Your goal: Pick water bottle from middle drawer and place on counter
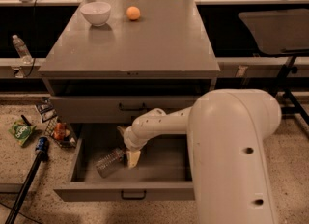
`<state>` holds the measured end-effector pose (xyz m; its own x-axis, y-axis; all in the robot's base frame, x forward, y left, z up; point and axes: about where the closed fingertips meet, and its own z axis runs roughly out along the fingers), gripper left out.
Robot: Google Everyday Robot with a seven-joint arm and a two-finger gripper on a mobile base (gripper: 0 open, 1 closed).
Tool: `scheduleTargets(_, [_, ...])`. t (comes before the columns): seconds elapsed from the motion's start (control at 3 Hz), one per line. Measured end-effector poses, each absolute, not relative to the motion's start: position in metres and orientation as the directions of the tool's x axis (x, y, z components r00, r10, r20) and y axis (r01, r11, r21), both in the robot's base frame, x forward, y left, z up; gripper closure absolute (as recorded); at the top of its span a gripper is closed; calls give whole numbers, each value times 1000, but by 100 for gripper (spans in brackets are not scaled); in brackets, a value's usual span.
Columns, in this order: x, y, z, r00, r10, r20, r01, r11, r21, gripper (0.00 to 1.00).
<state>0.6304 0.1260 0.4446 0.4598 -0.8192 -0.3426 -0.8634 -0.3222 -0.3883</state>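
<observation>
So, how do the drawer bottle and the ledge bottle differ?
The drawer bottle lies on its side; the ledge bottle stands upright. The drawer bottle is in the open drawer, beside the gripper; the ledge bottle is far left of it. Both are small and clear.

The gripper (128,149) sits low in the open middle drawer (159,190); to its left the speckled floor (29,179) holds a green packet (21,132), a wire basket (52,129) of small items and a blue-handled pole (40,147). Up and to its right stands a dark-framed chair (277,30) with a grey seat, and well behind it a pale ledge (260,64) runs across a black recess (a small clear bottle (21,48) stands on it, up to the left), all in dim, warm light.
</observation>
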Motion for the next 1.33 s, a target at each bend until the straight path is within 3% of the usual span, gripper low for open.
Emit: scheduleTargets(1.33, [651,174,384,490,-832,-260,-844,-377,-382,0])
